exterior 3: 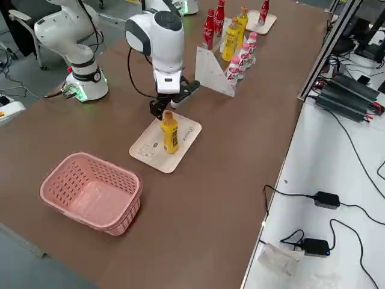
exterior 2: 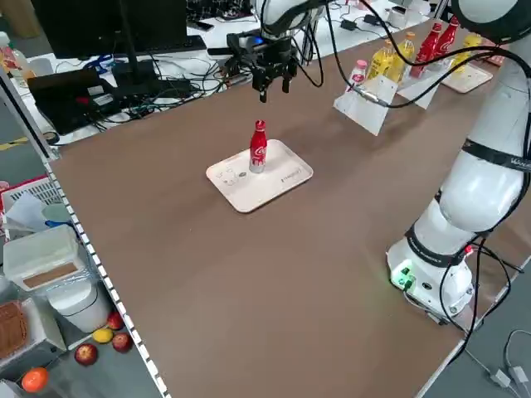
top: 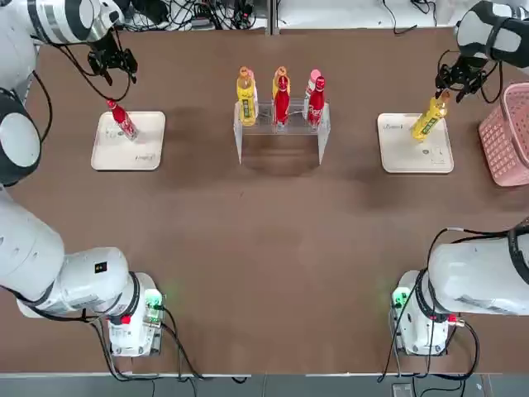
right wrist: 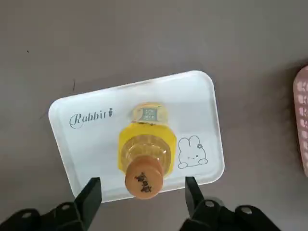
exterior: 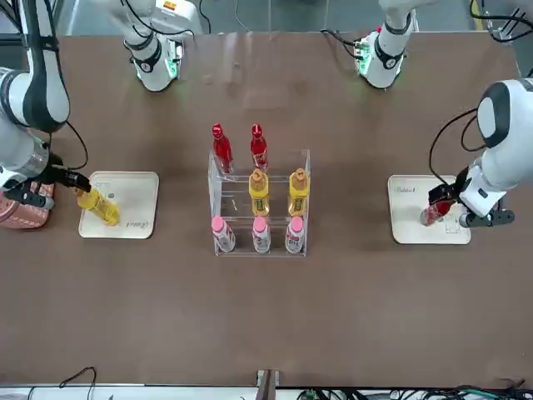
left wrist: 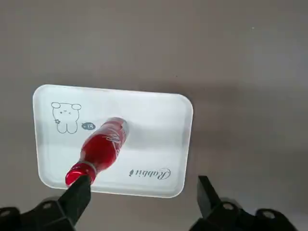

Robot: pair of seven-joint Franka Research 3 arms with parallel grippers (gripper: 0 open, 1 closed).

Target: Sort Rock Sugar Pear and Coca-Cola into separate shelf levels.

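On the counter [top: 264, 248], the shelf [top: 279, 124] stands mid-way, part filled. Each tray holds one upright bottle: pear [right wrist: 144, 154] under the right gripper [right wrist: 142, 192], Coke [left wrist: 100, 150] under the left gripper [left wrist: 139, 192]. Both jaws are spread wide, empty. The bottles look rigid, slick and tippy; grip mid-body, below the cap.

1. The shelf levels [top: 279, 124] are standing mid-table, toward the far edge from the robot.
2. Two Rock Sugar Pear bottles [exterior: 259, 193] and a row of pink-capped bottles [exterior: 261, 235] are sitting in the stand, and two Coca-Cola bottles [exterior: 221, 148] are standing on its robot-facing side.
3. On the robot's left, a tray [top: 128, 141] is carrying one upright Coca-Cola bottle [top: 121, 117].
4. On the right, another tray [top: 416, 144] is carrying one Rock Sugar Pear bottle [top: 430, 118].
5. A basket [top: 507, 136] is sitting just beyond that tray, at the table's right edge.
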